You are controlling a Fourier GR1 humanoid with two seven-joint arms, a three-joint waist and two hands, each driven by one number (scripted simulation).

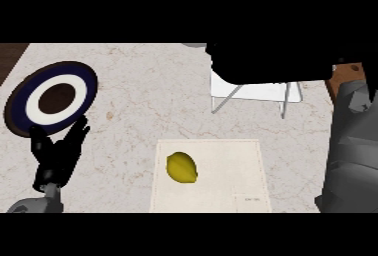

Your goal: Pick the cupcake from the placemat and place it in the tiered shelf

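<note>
Left hand: your left hand (57, 150) shows at the view's lower left, fingers straight and pointing up, holding nothing; it is resting there, and its fingertips overlap the lower rim of the plate.
Right hand: your right forearm (353, 150) rises along the view's right edge and ends in a large black shape (273, 62) at the top, over the shelf. You cannot tell from this view whether those fingers are released, clenched or grasping anything.
Cupcake: you cannot see a cupcake anywhere. It is not on the placemat, and the black shape at the top hides whatever may be in or under it.
Placemat: the pale placemat (221, 190) lies on the surface between your two arms, to the right of your left hand and just left of your right forearm, below the black shape.
Lemon: a yellow lemon (181, 167) lies on the left half of the placemat, well apart from your left hand and clear of your right arm.
Tiered shelf: the white tiered shelf (255, 95) with thin metal legs stands beyond the placemat; its upper part is hidden by the black shape.
Plate: a round plate (52, 97) with dark blue and white rings and a dark centre sits up and left, just above your left hand.
Surface: the marbled light surface (148, 90) carries all of these.
</note>
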